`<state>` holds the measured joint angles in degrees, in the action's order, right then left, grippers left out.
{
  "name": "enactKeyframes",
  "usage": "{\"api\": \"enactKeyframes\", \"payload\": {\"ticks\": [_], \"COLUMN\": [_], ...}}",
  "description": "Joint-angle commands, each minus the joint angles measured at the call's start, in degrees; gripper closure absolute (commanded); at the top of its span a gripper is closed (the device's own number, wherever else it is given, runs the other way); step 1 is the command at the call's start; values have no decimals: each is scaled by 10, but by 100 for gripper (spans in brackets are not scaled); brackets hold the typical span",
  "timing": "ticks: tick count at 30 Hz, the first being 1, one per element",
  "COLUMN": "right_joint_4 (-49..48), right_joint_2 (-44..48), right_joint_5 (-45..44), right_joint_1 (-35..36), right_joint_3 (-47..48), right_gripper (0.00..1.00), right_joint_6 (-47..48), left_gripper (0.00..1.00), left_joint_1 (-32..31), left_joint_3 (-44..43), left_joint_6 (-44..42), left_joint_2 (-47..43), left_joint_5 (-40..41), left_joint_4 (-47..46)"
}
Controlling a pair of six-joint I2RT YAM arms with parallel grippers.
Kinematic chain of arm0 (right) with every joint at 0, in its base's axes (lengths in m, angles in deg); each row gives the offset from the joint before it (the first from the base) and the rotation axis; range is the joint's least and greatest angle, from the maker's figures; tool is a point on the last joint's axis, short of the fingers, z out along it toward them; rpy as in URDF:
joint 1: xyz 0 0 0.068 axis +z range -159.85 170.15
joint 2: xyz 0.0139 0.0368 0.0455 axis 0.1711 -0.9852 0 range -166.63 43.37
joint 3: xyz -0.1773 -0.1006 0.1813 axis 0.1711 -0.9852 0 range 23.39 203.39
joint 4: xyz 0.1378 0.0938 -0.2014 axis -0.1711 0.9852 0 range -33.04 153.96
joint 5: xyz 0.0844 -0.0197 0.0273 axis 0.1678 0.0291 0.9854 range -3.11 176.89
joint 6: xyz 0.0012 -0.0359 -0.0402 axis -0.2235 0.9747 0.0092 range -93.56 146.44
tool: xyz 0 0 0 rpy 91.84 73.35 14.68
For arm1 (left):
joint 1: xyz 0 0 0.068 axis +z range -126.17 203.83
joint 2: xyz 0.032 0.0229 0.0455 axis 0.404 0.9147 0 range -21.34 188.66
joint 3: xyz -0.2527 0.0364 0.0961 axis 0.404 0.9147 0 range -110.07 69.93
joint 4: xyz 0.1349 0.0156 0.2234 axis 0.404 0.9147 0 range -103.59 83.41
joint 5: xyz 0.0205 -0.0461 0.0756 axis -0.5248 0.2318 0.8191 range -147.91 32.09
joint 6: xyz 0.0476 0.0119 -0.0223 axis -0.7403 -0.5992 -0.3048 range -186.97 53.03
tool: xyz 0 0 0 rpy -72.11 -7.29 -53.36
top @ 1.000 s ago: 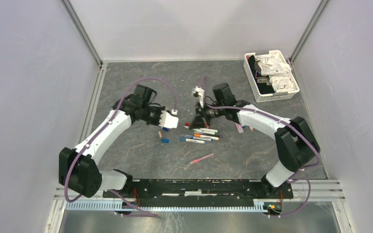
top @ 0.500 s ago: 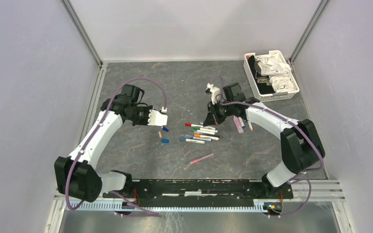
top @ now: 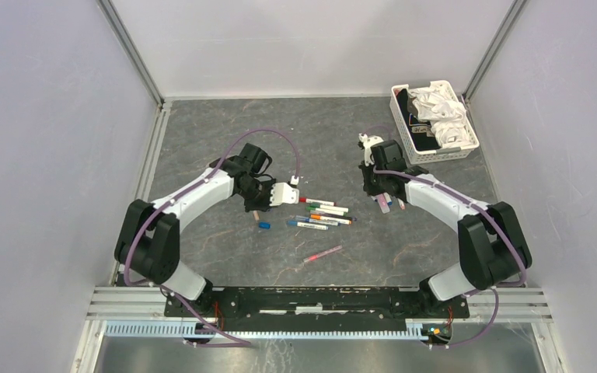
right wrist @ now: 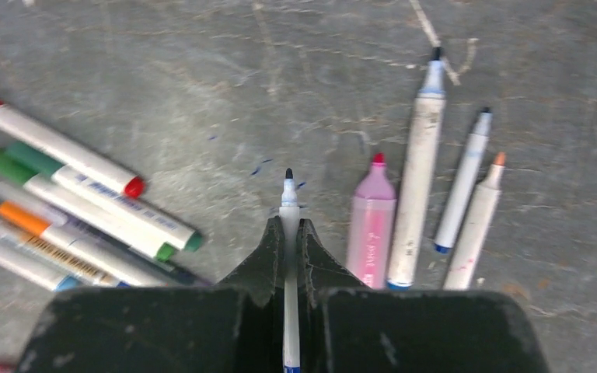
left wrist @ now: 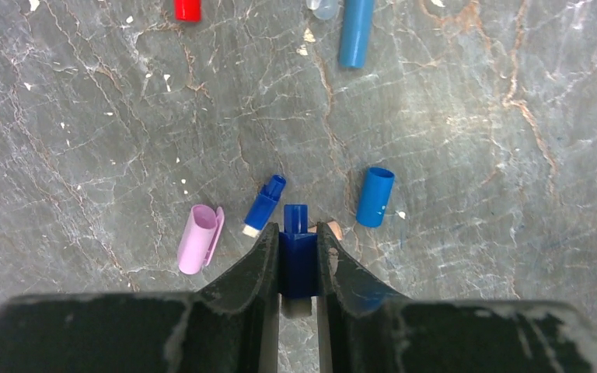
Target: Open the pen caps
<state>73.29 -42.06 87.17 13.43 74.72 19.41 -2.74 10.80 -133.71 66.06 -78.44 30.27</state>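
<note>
My left gripper [left wrist: 298, 231] is shut on a dark blue pen cap [left wrist: 298, 256] and holds it just above the table; in the top view this gripper [top: 276, 199] hangs left of the pen pile. Below it lie loose caps: a pink one [left wrist: 200, 238], a small dark blue one [left wrist: 264, 206] and a light blue one [left wrist: 375, 196]. My right gripper [right wrist: 288, 225] is shut on a slim white uncapped pen barrel [right wrist: 288, 203] with a dark tip. It hovers beside a row of uncapped pens [right wrist: 416, 171], including a pink one [right wrist: 372, 225].
A pile of capped pens [top: 322, 214] lies between the arms, also in the right wrist view [right wrist: 85, 210]. A lone pink pen [top: 322, 253] lies nearer the front. A white slotted basket [top: 434, 151] with crumpled cloth stands at the back right.
The grippers pulled apart. My right gripper carried the white barrel rightward to the row of uncapped pens. My left gripper swung left, then back right over the loose caps, holding the blue cap.
</note>
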Motion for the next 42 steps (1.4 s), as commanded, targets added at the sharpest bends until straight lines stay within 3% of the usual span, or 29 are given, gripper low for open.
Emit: {"api": "enactKeyframes", "payload": {"ticks": [1, 15, 18, 20, 26, 27, 28, 32, 39, 42], "right_joint_4": [-38, -90, -91, -94, -112, -115, -116, -116, -117, -114], "right_joint_2": [-19, -93, -83, -74, -56, -57, -60, -81, -93, -91], "right_joint_5": [-88, -95, -106, -114, -136, -138, -142, -150, -168, -169], "right_joint_1": [-5, -6, -12, -22, -53, -56, -59, -63, -67, -66], "right_joint_3": [3, 29, 32, 32, 23, 23, 24, 30, 30, 35], "right_gripper": [100, 100, 100, 100, 100, 98, 96, 90, 68, 65], "right_joint_6": [2, 7, 14, 16, 20, 20, 21, 25, 29, 28], "left_gripper": [84, 53, 49, 38, 32, 6, 2, 0, 0, 0], "left_joint_1": [-3, -4, -3, -3, -2, -3, -2, -2, 1, 6], "left_joint_3": [-7, 6, -11, -34, -115, -126, -139, -175, -199, -199], "left_joint_6": [46, 68, 79, 92, 152, 160, 167, 207, 257, 260], "left_joint_2": [19, 19, 9, 5, -6, -8, -11, -22, -49, -59], "left_joint_5": [19, 17, 12, 7, 10, 13, 14, 34, 85, 95], "left_joint_4": [-43, -58, -47, -34, 13, 21, 31, 53, 60, 64]}}
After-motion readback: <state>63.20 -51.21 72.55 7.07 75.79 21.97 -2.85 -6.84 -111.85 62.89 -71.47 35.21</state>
